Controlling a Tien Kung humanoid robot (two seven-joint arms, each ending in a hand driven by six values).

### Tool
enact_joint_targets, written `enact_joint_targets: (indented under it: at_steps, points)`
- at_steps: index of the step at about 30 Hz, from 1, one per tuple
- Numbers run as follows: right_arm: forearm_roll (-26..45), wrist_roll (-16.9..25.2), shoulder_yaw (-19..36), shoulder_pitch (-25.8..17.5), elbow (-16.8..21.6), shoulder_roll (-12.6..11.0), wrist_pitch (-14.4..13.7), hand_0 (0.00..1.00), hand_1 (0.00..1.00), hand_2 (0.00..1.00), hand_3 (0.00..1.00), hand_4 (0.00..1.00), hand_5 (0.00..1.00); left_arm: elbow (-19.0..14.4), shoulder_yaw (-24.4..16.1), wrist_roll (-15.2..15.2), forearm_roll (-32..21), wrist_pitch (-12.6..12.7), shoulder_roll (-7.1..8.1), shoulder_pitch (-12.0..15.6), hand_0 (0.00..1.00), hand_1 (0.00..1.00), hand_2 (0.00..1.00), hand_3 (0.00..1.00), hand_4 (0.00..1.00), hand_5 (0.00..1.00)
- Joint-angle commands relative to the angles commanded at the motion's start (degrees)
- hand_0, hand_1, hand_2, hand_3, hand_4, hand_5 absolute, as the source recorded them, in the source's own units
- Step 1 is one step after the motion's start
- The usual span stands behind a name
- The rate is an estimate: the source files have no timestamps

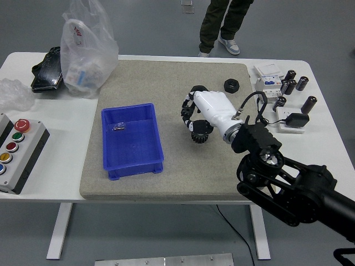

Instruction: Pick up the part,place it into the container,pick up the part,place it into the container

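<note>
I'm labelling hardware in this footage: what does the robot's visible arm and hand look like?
Only the right arm shows: bulky black segments with round joints and a shiny ring on one. A thin black cable loops over the wrist. The right hand has a glossy white shell, and its fingers are banded black and white.

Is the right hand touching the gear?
Cannot tell. In the head view the right hand covers the gear from above, its fingers curling around it, but neither a gap nor contact shows plainly.
</note>
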Motion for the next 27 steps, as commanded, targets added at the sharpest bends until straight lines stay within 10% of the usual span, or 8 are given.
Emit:
enact_joint_targets:
  at_steps: [11,27]
  points:
    - [1.09,2.94,-12.73,6.77,-1.43,2.95,1.39,0.372,0.522,0.387,0.502,0.514,0.002,0.0,0.39,1.09,-0.07,-0.34,-0.1,-0.17,0.85,0.792,0.798,0.858,0.855,0.505]
    - [-0.51,-1.6,-14.61,7.27,-1.13,3.3,4.15,0.34,0.621,0.63,0.655,0.516,0.149,0.0,0.59,2.18,0.39,-1.08,-0.07,-0.53,0.848,0.792,0.798,0.861,0.855,0.505]
